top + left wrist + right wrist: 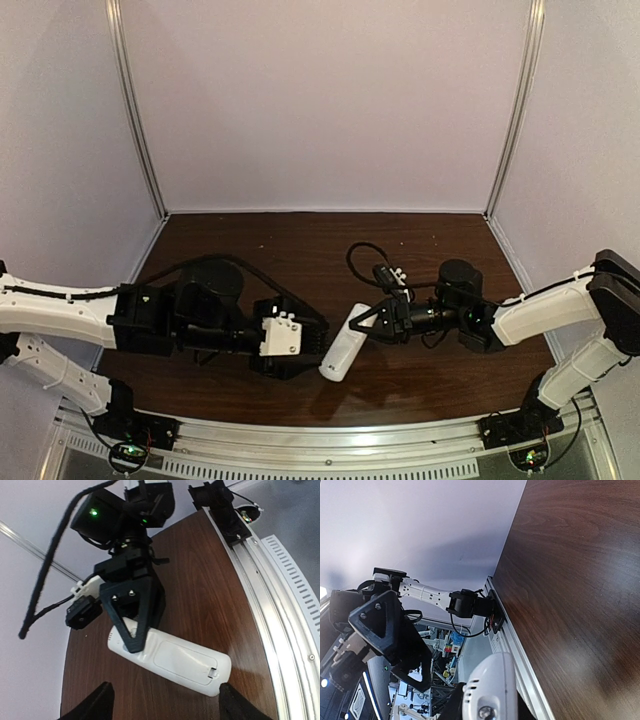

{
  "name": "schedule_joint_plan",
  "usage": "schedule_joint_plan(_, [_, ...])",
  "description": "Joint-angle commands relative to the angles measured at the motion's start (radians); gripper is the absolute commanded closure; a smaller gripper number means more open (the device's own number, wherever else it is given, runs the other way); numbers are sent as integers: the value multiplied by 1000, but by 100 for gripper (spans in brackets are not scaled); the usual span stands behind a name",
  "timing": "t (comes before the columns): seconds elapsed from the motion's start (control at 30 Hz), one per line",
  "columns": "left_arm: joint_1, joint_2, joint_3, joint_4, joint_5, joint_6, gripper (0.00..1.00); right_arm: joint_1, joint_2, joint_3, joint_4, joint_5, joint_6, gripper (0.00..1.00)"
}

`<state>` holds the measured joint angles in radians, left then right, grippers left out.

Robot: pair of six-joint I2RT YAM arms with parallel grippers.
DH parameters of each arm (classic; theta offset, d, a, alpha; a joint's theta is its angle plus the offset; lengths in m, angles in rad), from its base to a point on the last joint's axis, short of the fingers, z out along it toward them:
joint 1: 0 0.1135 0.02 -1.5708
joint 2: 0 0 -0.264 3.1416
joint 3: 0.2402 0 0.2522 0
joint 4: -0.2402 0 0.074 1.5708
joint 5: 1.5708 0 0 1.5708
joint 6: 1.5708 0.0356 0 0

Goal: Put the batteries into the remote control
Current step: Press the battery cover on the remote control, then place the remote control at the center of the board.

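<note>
Left tool (169, 706): open, fingers (97, 705) spread wide, holding nothing.
Right tool (134, 641): closed on one end of the remote control (175, 660).
Remote control: white, back side toward the left tool, free end just ahead of its fingertips.
Counter (200, 580): dark wood, beneath both tools.

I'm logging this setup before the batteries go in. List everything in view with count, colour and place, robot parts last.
remote: one, white, over the near middle of the table, gripped at one end
batteries: none in view
table: one, dark brown wood, under everything
rail: one, silver, along the table's near edge
walls: three, pale, behind and at both sides
arms: two, white and black, reaching in from left and right
left hand: one, black, open, facing the remote, not touching it
right hand: one, black, shut on the remote
</note>
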<state>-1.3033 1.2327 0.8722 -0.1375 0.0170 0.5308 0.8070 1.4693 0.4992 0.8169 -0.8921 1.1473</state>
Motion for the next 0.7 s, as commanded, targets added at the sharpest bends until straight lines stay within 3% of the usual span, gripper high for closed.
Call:
schedule_joint_plan(0.0, [39, -42, -36, 122, -112, -186, 25, -8, -27, 34, -18, 2, -61, 100])
schedule_joint_plan(0.1, [110, -67, -35, 128, -89, -372, 18, -9, -58, 75, -126, 7, -161, 100])
schedule_joint_plan(0.2, [229, -91, -25, 123, 109, -577, 16, -9, -101, 147, -252, 13, -283, 100])
schedule_joint_plan(0.37, [325, -113, -23, 176, 335, -707, 11, -9, -171, 272, -473, 40, -513, 100])
schedule_joint_plan(0.57, [333, -89, 25, 144, 326, -729, 7, -8, -173, 379, -625, 149, -581, 100])
schedule_joint_plan(0.67, [334, -59, 46, 79, 267, -700, 13, -9, -160, 401, -690, 237, -572, 100])
